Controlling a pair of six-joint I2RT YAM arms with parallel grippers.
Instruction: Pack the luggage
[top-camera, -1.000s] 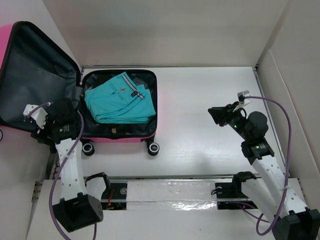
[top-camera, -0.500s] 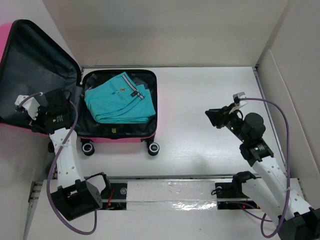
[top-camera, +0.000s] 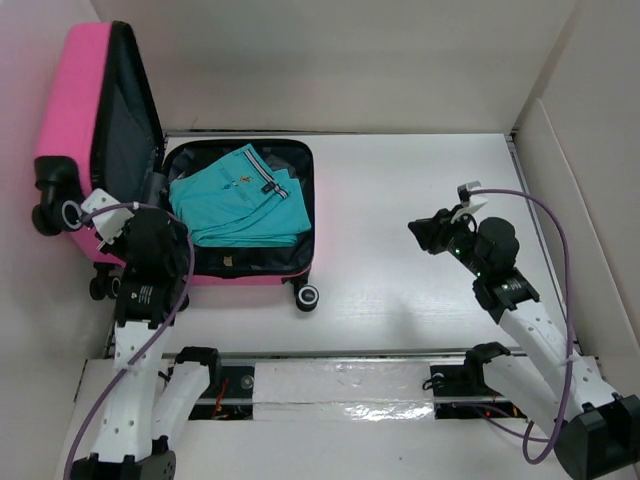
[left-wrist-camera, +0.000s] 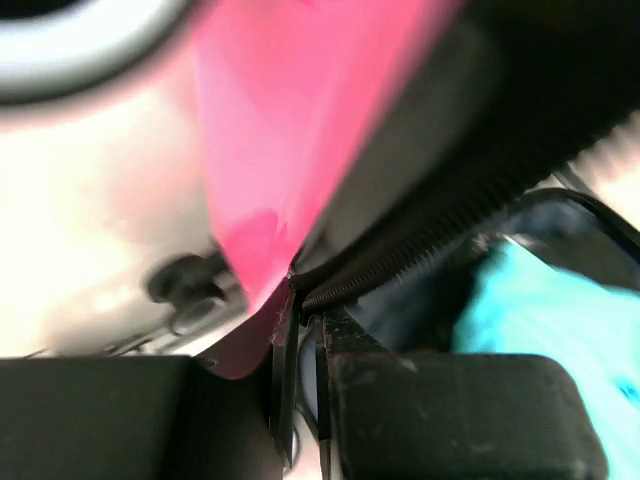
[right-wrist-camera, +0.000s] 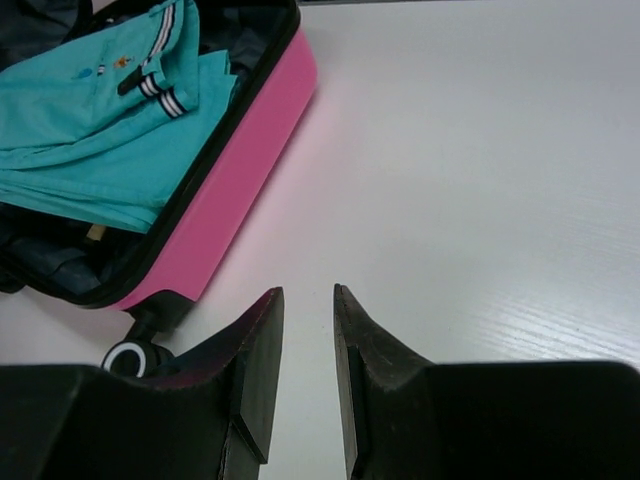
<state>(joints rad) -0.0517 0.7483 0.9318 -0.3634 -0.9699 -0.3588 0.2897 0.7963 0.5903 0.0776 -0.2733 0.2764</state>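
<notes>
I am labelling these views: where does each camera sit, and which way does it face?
Top external: above and behind, looking down on the table, luggage, left arm, right arm.
Left wrist: pressed against the raised lid; left gripper shut on its edge.
Right wrist: low over the table, facing the luggage; right gripper, jaws apart, empty.
Shared: all three show the luggage and shirt.

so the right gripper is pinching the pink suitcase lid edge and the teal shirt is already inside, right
No, the left gripper pinches the lid edge of the luggage, as the left wrist view shows. The right gripper holds nothing. The teal shirt is inside.
</notes>
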